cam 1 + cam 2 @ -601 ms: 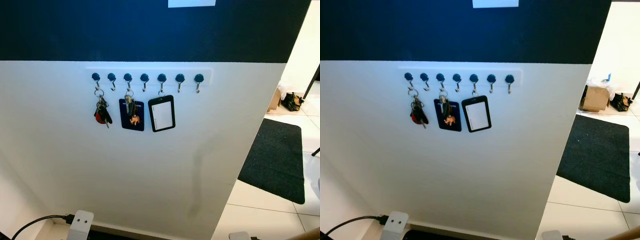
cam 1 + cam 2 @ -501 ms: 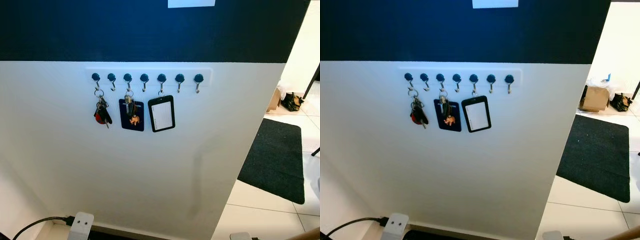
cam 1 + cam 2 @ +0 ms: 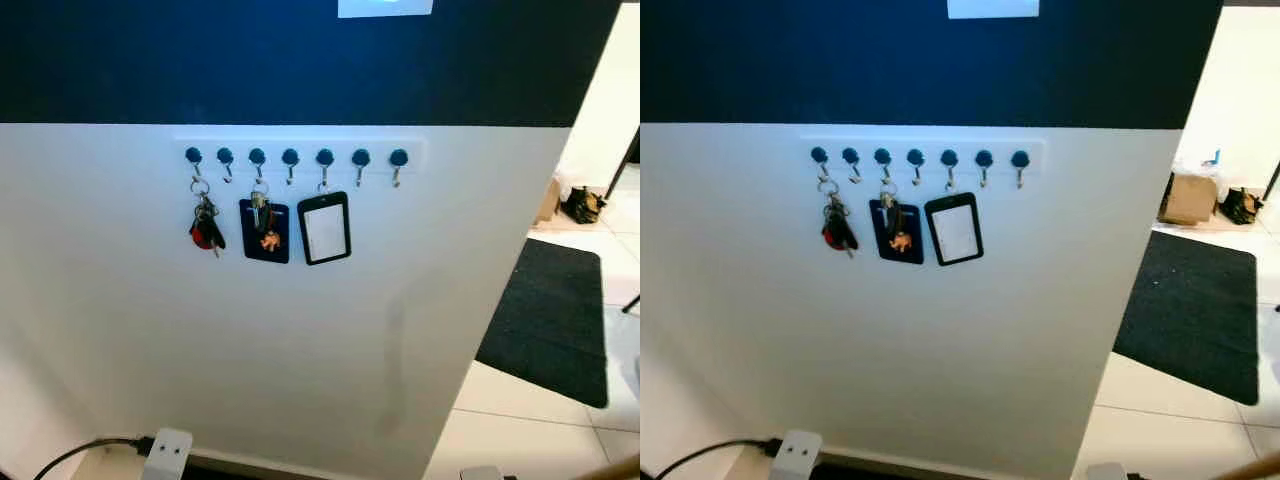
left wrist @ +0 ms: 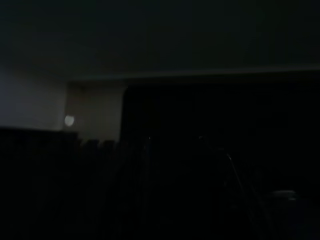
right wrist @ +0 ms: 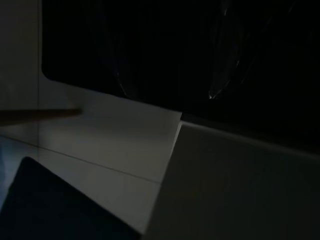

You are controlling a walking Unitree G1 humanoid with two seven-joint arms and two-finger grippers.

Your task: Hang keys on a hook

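You face a white wall with a row of hooks. A bunch of keys already hangs from the leftmost hook, beside a blue card holder and a black badge holder. Neither pincer's place nor its finger state can be told. Judge the keys light, rigid, jingly and slippery: grip the ring, not the blades.

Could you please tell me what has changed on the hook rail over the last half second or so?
Nothing on the wall has moved; the picture has only shifted slightly, so the camera moved. The red key bunch, the dark blue card holder and the black badge holder hang on the same hooks of the hook rail as before.
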